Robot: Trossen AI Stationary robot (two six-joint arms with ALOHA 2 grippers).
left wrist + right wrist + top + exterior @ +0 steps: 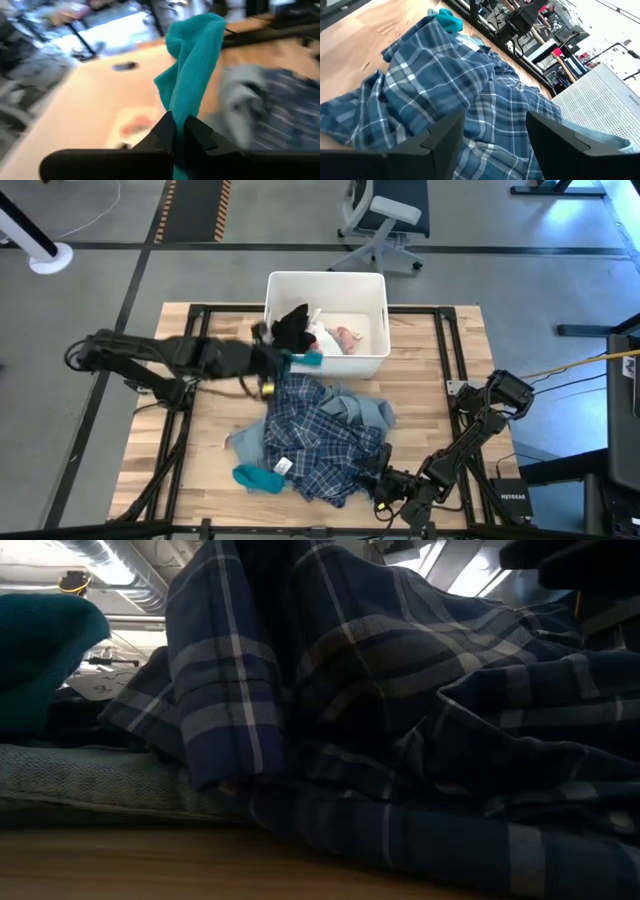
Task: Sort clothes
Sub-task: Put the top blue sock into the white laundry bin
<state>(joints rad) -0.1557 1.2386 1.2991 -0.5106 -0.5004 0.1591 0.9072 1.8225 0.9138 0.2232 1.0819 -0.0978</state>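
Two arms at the table. Left gripper (179,131) pinched tight on a teal cloth (192,65), held at the near edge of the white bin (375,365), where the cloth shows as a small teal patch (308,360). Bin already holds a black piece (291,328) and white and pink items (335,337). Blue plaid shirts (315,435) heaped mid-table, over a grey-blue garment (372,412); second teal piece (258,477) beside the heap's near-left corner. Right gripper (495,132) low at the heap's near-right edge, fingers part open, holding nothing, plaid just ahead.
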